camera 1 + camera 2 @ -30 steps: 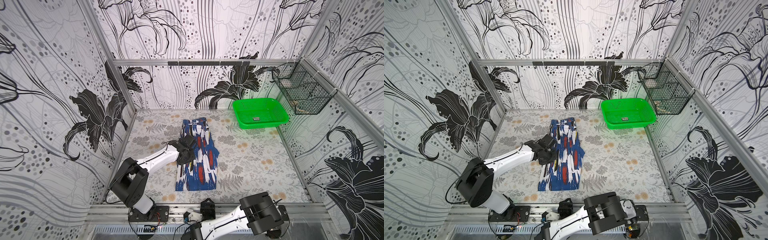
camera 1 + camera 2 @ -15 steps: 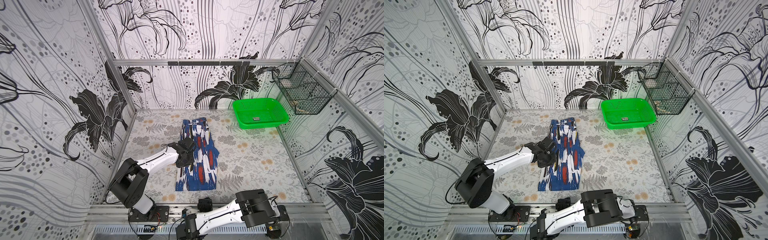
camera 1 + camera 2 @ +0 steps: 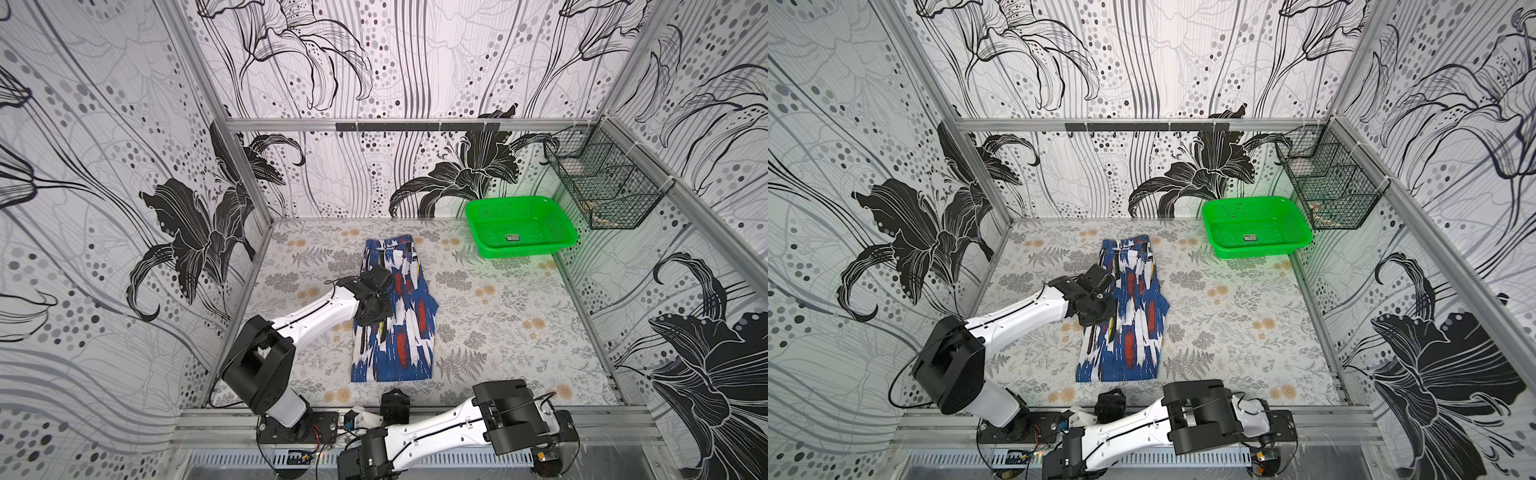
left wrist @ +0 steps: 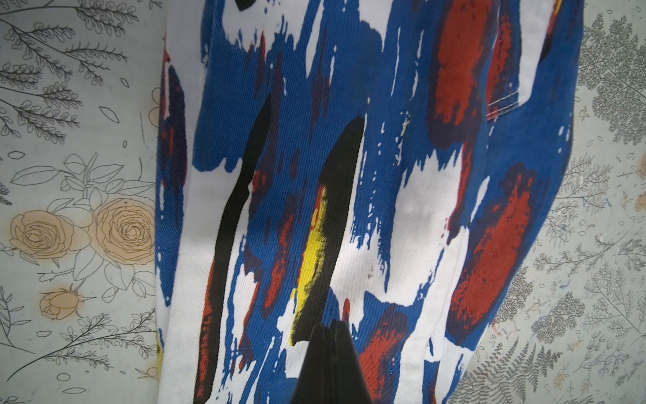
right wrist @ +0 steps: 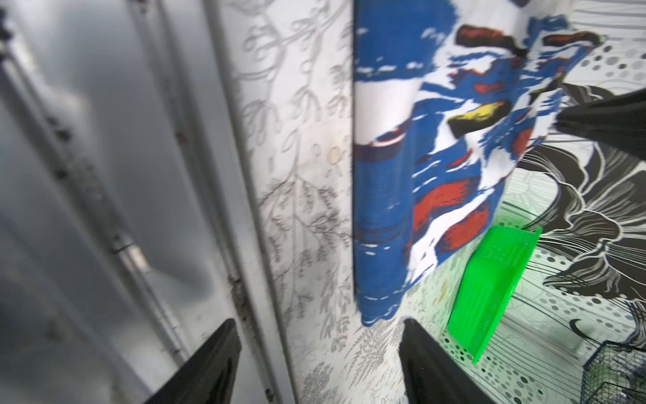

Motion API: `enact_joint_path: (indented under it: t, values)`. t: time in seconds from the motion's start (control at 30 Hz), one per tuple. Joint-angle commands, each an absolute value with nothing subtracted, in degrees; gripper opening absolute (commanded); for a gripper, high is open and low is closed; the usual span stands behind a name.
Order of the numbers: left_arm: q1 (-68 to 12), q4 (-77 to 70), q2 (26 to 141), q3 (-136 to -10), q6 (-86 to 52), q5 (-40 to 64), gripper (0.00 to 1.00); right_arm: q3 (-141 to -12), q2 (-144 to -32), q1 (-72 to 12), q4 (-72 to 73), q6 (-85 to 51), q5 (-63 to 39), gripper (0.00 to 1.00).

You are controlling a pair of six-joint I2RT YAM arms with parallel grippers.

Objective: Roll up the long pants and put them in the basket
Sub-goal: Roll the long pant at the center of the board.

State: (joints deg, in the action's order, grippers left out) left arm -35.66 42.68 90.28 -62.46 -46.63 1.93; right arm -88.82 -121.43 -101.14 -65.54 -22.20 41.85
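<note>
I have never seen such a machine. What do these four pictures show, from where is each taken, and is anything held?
These are two white robot arms, each ending in a pincer. Two pictures come from two cameras above, looking down on the whole table; the other two come from small cameras on the arms' wrists. On the flowered table the long pants lie flat, not yet rolled; a green basket stands in a far corner and a wire basket hangs on the wall. The left pincer is closed, over the pants' middle, with no fabric between its fingers. The right pincer is open and empty, near the table's front edge.
</note>
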Motion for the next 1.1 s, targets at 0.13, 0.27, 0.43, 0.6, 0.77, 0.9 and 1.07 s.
enact_joint_path:
  t: [0.13, 0.27, 0.43, 0.6, 0.77, 0.9, 1.07]
  values:
    - [-35.95, 43.99, 90.71, -63.79, -45.92, 1.32, 0.0, -88.15, -119.27, -98.63, -69.3, -27.65, 50.43, 0.76]
    - [-35.95, 44.06, 90.96, -64.15, -45.96, 1.31, 0.0, -84.6, -118.14, -96.03, -66.37, -26.86, 48.04, 0.76]
    - [-35.95, 44.2, 90.98, -64.25, -45.85, 1.32, 0.0, -83.05, -119.32, -92.9, -68.33, -28.83, 45.73, 0.76]
    - [-35.86, 43.86, 91.06, -63.92, -45.75, 1.33, 0.0, -81.64, -119.58, -91.43, -67.3, -28.22, 43.98, 0.76]
    - [-35.69, 43.68, 91.32, -63.55, -45.79, 1.41, 0.0, -81.21, -120.57, -91.29, -65.35, -26.89, 42.25, 0.76]
    - [-35.38, 43.51, 90.67, -62.7, -45.71, 1.32, 0.0, -79.62, -119.93, -91.73, -63.41, -27.07, 40.64, 0.76]
    - [-35.08, 43.15, 90.57, -62.4, -45.97, 1.82, 0.0, -79.74, -121.55, -91.49, -62.36, -26.81, 41.99, 0.76]
